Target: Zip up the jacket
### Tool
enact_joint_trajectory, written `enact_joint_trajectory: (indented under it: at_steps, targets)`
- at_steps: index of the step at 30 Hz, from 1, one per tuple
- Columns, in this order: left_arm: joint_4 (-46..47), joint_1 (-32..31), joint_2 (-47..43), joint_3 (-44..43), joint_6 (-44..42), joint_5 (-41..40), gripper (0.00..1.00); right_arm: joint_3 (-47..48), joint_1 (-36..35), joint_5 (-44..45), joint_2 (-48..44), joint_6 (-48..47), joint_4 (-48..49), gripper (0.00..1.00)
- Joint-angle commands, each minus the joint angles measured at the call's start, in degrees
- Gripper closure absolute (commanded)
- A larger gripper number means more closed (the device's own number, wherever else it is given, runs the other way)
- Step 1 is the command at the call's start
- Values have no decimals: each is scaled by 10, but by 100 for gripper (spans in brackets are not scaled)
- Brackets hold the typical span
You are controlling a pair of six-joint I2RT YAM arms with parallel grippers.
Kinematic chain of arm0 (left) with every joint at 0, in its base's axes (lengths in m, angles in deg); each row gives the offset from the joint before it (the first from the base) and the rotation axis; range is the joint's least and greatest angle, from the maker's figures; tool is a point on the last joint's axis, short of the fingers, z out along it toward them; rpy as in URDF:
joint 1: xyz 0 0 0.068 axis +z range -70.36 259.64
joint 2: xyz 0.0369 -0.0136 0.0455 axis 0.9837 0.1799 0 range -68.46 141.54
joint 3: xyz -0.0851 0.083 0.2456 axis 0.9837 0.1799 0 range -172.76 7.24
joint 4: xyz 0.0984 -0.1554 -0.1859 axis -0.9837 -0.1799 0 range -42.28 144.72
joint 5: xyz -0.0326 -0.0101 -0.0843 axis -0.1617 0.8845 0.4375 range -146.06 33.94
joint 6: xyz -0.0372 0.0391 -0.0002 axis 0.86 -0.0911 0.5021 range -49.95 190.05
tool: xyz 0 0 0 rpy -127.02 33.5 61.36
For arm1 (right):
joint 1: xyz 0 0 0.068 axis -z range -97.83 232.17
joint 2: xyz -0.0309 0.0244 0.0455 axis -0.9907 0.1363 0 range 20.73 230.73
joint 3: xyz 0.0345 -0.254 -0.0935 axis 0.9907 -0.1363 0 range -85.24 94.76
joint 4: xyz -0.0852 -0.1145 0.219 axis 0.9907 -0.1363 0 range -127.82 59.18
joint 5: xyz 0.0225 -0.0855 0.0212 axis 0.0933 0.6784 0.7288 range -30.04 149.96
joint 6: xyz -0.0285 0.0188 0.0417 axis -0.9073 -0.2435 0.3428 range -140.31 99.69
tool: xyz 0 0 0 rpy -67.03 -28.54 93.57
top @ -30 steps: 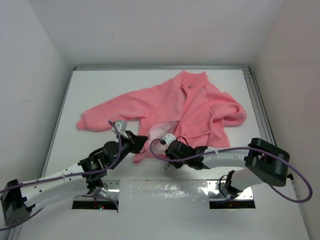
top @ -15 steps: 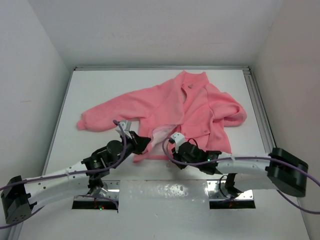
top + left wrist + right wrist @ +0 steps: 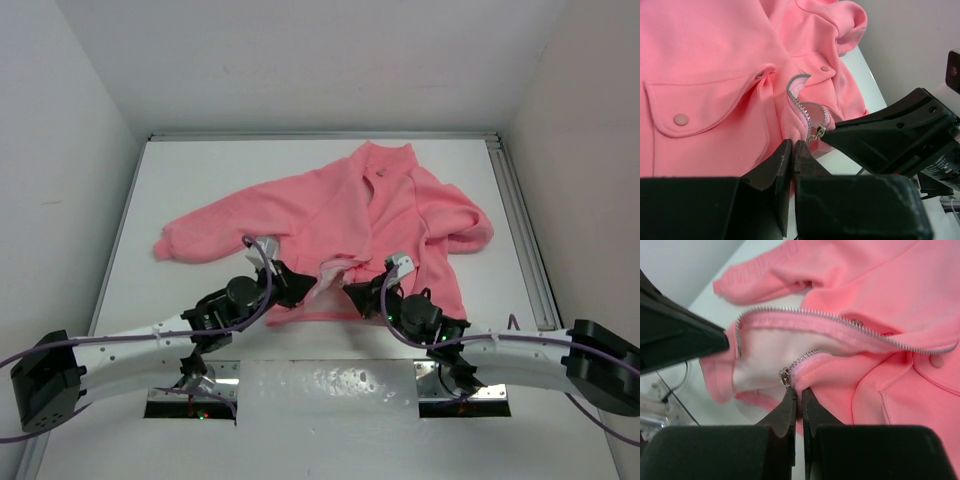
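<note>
**Both tools grip the open hem, with the zip not yet run up**

From above, the soft salmon-pink fleece jacket (image 3: pixel 400 215) lies spread on the white table (image 3: pixel 200 170). Its collar points to the far side, one sleeve stretches left, and the hem is nearest the arms. The left tool (image 3: pixel 296 284) and the right tool (image 3: pixel 356 294) meet at that near hem, one on each front panel. I judge this is to hold the bottom of the zip steady and taut.

At the left wrist, the left tool (image 3: pixel 792 146) is pressed together on the fleece edge just beside the grey zipper teeth (image 3: pixel 799 97). The small metal zipper pull (image 3: pixel 815 133) hangs at the tip of the right tool, which reaches in from the right. A rounded pocket flap with a pink snap (image 3: pixel 690 107) lies flat to the left.

At the right wrist, the right tool (image 3: pixel 798 392) is closed on the fleece directly under the zipper pull. Above it the front gapes, with pale lining showing between the two rows of teeth. The left tool's dark finger sits at the left edge.

The task looks barely begun. The grip under the pull seems meant to anchor the hem while the pull is drawn toward the collar.
</note>
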Motion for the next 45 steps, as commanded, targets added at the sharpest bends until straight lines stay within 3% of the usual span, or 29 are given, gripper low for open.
enact_joint_trajectory:
  at_steps: [1,11,30,45]
  targets:
    - [63,7,14,-32,3,15,100,-9,-2,47,4,25,142,100]
    - [128,7,67,-38,4,26,100,-8,-1,30,28,48,197,100]
    - [174,7,90,-35,-20,31,100,-11,-1,-20,-16,70,125,100]
    - [196,7,106,-28,-24,55,100,-8,-1,-21,-10,72,128,100]
